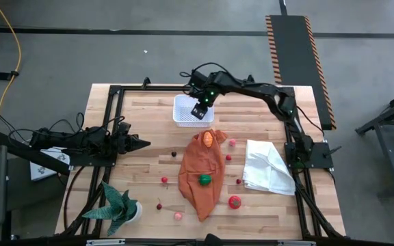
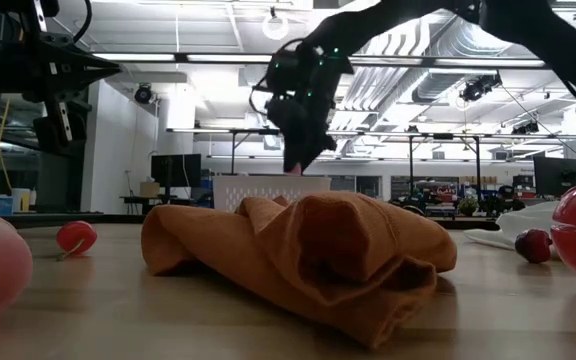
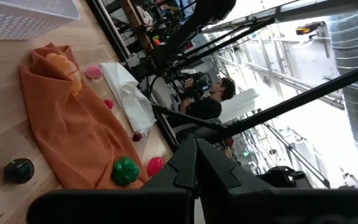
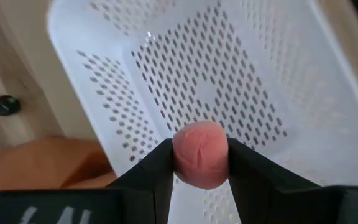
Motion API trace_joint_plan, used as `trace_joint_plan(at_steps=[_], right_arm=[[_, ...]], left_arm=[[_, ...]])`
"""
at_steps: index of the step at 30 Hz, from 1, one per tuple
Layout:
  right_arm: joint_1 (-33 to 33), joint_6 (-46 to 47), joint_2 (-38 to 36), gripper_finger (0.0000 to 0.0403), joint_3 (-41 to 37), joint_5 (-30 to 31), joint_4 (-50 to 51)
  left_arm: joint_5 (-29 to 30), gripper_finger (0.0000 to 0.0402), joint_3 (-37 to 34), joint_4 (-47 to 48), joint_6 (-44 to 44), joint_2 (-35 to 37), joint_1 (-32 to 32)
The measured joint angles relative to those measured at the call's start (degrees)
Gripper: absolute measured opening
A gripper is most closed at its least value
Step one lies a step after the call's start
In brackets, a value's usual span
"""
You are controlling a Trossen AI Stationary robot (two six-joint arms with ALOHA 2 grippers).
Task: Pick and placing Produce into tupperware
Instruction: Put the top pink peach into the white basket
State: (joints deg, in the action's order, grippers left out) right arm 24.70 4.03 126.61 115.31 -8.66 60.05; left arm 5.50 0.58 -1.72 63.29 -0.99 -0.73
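Right wrist view showed you the right gripper (image 4: 199, 163) pinching a small pink fruit (image 4: 201, 153) between its two dark fingers, held above the white tub (image 4: 278, 68), whose dotted base lay directly behind the fruit. From the high view, you saw that gripper (image 1: 200, 109) hanging over the near edge of the tub (image 1: 183, 109), at the far middle of the table (image 1: 149, 171).

An orange cloth (image 1: 200, 174) lay just in front of the tub, with an orange piece (image 1: 208, 137) and a green piece (image 1: 204, 179) resting on it. Small red pieces were scattered around the cloth, the biggest a red fruit (image 1: 234, 201) near its front corner (a pink one (image 1: 178, 215) lay close to the front edge). A white cloth (image 1: 269, 166) sat to the right, and a potted plant (image 1: 118, 205) stood at the front left.

Your left gripper (image 1: 141, 143) waited at the left side, well apart from the tub, its fingers pressed together and holding nothing.
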Motion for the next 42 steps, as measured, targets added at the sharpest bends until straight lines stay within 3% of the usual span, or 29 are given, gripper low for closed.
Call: trace_joint_plan(at_steps=[14, 42], right_arm=[[-0.01, -0.59, 2.51, 0.0119, 0.0, 2.54, 0.35], [-0.36, -15.49, 2.49, 0.0119, 0.0, 4.06, 0.06]], left_arm=[[0.0, 0.0001, -0.02, 0.0, -0.1, 0.01, 0.01], [0.02, 0.0001, -0.02, 0.0, -1.51, 0.01, 0.0]])
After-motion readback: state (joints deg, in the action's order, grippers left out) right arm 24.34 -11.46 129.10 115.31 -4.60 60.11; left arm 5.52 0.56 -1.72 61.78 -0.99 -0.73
